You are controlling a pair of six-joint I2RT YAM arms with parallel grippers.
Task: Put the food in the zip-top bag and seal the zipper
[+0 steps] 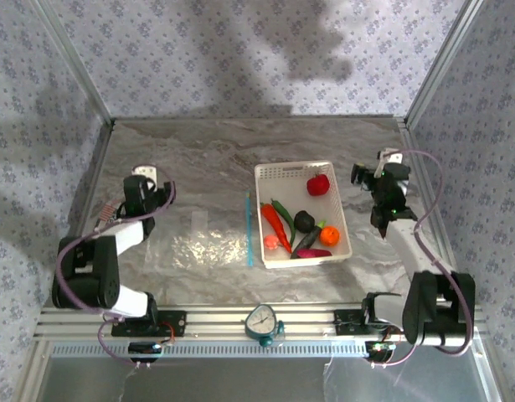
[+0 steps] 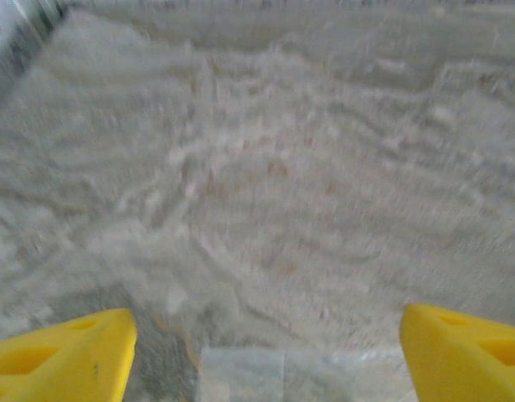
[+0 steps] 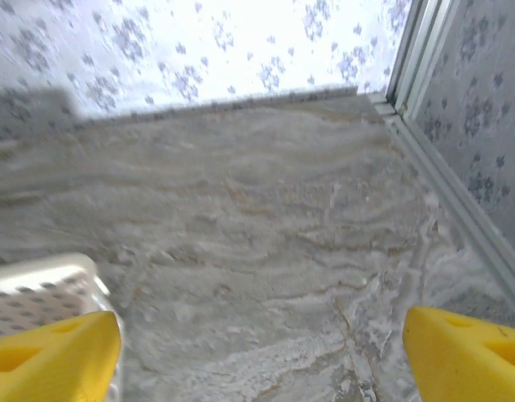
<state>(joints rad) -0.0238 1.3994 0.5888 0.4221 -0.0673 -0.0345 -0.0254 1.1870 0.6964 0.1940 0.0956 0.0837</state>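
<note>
Grey-marbled view from above: finding the zip-top bag (image 1: 211, 243) lying flat on the worktop (image 1: 198, 151), right of the left jaws, with the zipper (image 1: 249, 228) running alongside the basket (image 1: 295, 167), probably easing loading. Spotting the food (image 1: 304, 220) sitting in that basket, just left of the right jaws.

Left wrist: holding jaws open, gripping nothing, hovering over a pale clear patch, possibly bag.

Right wrist: spreading jaws wide, empty, with the basket corner beside the left finger.

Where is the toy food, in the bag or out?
Out. All the toy food lies in the white basket; the clear bag lies flat beside it.
</note>
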